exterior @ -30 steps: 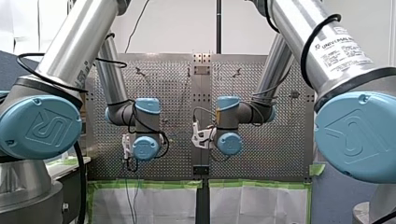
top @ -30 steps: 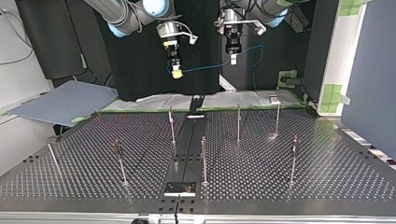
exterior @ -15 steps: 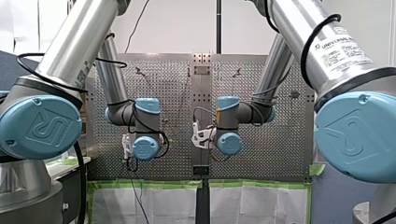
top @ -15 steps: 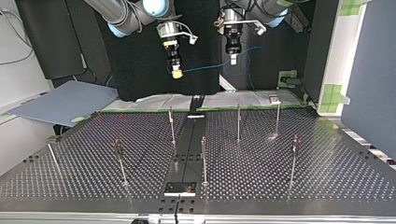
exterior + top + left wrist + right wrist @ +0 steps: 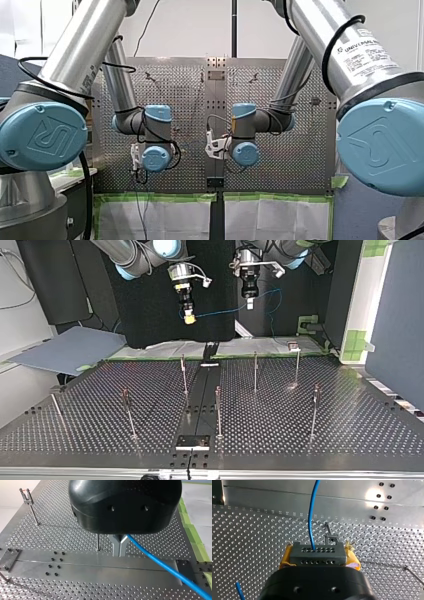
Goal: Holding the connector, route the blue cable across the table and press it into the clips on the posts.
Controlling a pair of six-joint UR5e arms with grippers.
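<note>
"What lay nearest in the top view?"

"A small rectangular metal plate (image 5: 192, 441), at the near edge of the perforated metal tabletop (image 5: 310, 440), on its dark middle strip. Behind it, the thin upright metal posts (image 5: 218, 412) stood well apart from one another, spread over both halves."

"And the thin blue cable (image 5: 220, 313)?"

"It hung in the air, above and beyond the tabletop's far edge, strung between the two grippers. At the view's left the robot's right gripper (image 5: 189, 318) pointed down. At the view's right the left gripper (image 5: 249, 304) did the same, a little higher. Past the left gripper the cable looped and dropped away."

"How were the right jaws?"

"They were pinching the dark grey rectangular connector (image 5: 317, 555), which had rows of small holes. The right wrist view showed a yellow pad (image 5: 286, 558) pressed against each end of it. The cable left one hole in the far row and led away ahead of the gripper. Beneath the connector, on the tabletop, stood a post topped with a clip (image 5: 331, 539)."

"And the left jaws?"

"In the left wrist view they were pressed together at the tips. The cable ran out from beside them, so they were gripping it."
</note>
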